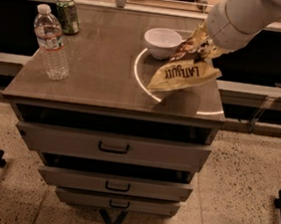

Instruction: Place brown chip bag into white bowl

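Observation:
The brown chip bag (183,74) hangs in the air above the right side of the cabinet top, its pale yellow-tan half with dark lettering tilted down to the left. My gripper (201,46) is shut on the bag's dark brown and white upper end. The white bowl (162,42) stands on the cabinet top just left of the gripper, with the bag's upper end close beside its right rim. The white arm (243,17) comes in from the upper right.
A clear water bottle (51,44) stands at the left of the cabinet top (94,74). A green can (68,15) stands behind it at the back left. Drawers (112,147) are below the top. A counter runs behind.

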